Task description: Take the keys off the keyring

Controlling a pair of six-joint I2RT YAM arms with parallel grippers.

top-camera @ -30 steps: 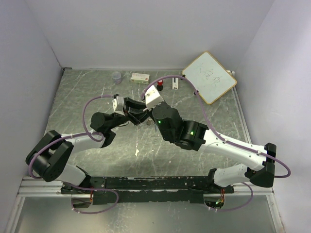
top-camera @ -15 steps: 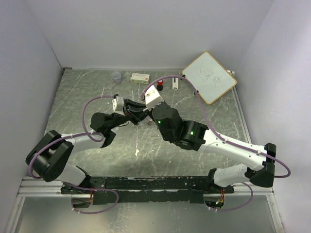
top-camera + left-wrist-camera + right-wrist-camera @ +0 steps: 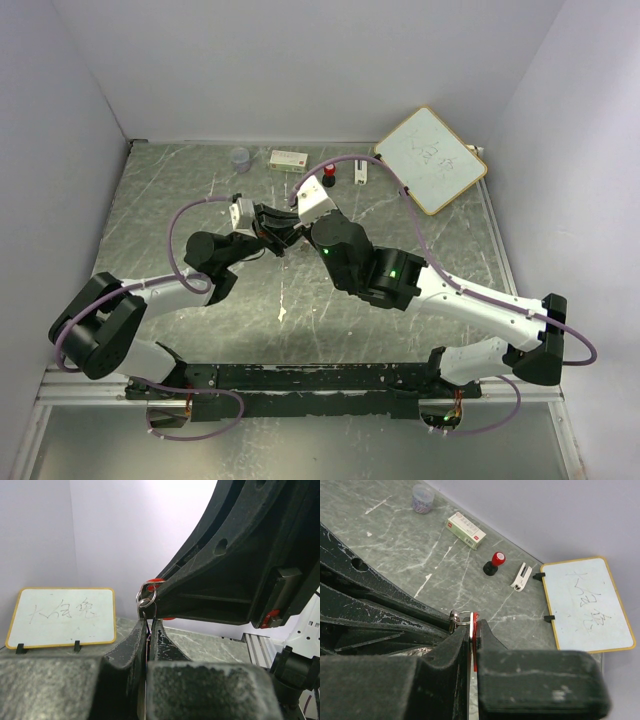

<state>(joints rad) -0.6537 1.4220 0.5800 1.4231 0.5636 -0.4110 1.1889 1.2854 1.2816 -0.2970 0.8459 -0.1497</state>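
Hidden: ring not showing from above, covered by left pincer and right pincer meeting tip to tip.
Red key: showing only as a red sliver, blade lying out of sight.
Right pincer: clamping narrow on the red key, ring looping just beside its tips.
Left pincer: pinching tight on a thin piece dangling under the ring, too small to name.
Ring place: hanging between the two pincer tips, over mid-desk.
Around: cup, box, red-topped knob, white clip and whiteboard lining the far edge, well apart from the pincers.
In the way: right pincer filling the upper right of the left wrist view.
Room: bare desk stretching between the pincers and the far row, with walls closing in left, far and right.
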